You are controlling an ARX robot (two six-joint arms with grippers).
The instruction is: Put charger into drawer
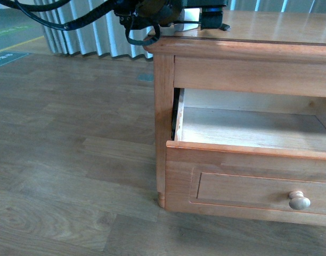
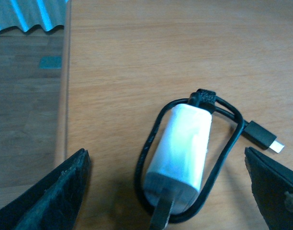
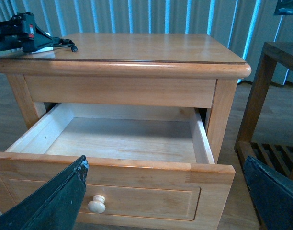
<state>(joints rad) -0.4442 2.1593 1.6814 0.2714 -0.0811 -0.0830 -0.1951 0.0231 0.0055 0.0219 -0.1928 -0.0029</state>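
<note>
Charger (image 2: 181, 143): lies on the cabinet top (image 2: 137, 57), centred between the left gripper's (image 2: 164, 155) spread fingers, long axis across their closing line; right gripper (image 3: 164, 163), likewise spread, faces the open drawer (image 3: 137, 166).

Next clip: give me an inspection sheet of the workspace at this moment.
Surface: cabinet top, bare wood apart from the charger.
Job's things: charger lies on the cabinet top; drawer pulled open, nothing seen inside.
Clutter: nothing seen.
Grippers: left gripper open, fingers either side of the charger, not touching it; right gripper open, facing the drawer.
Cables: black cable looped around the charger; robot's cables above the cabinet's corner.
Surroundings: wood floor, striped curtain, wooden side table.
</note>
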